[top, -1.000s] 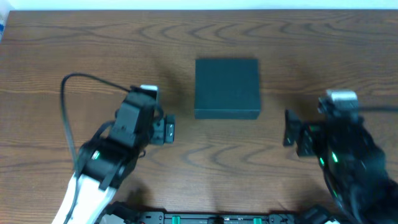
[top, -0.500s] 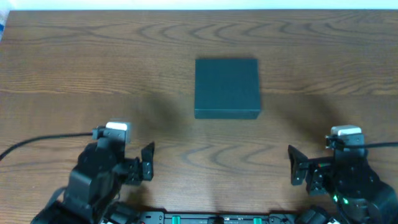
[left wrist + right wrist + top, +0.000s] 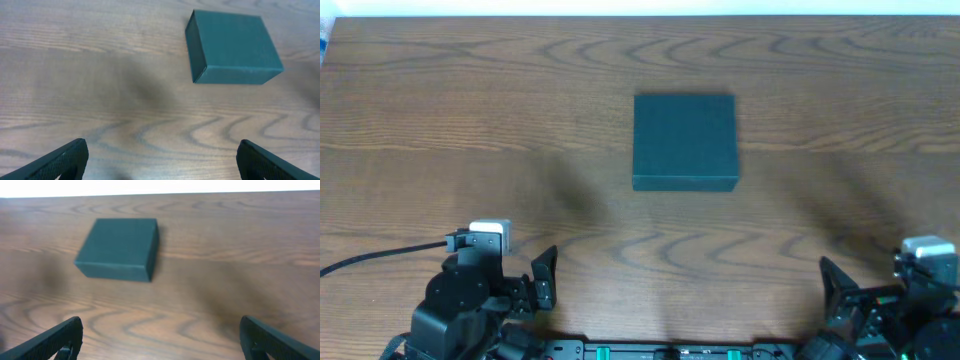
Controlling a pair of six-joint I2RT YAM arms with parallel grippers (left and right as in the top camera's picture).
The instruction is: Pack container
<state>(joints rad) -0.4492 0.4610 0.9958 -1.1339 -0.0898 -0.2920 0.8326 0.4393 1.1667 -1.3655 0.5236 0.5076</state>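
Container (image 3: 684,140) lies closed; left gripper (image 3: 161,152) and right gripper (image 3: 161,330) gape wide (fingers partly cropped).

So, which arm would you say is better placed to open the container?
Left, marginally: the left fingers and right fingers are both spread and empty, but the left look slightly nearer the container.

Overhead, the bottom edge cut off my left arm (image 3: 455,315) and right arm (image 3: 905,320) — each wrist view showed only fingertips (image 3: 67,160). The container (image 3: 685,140) was closed, so I couldn't see inside.
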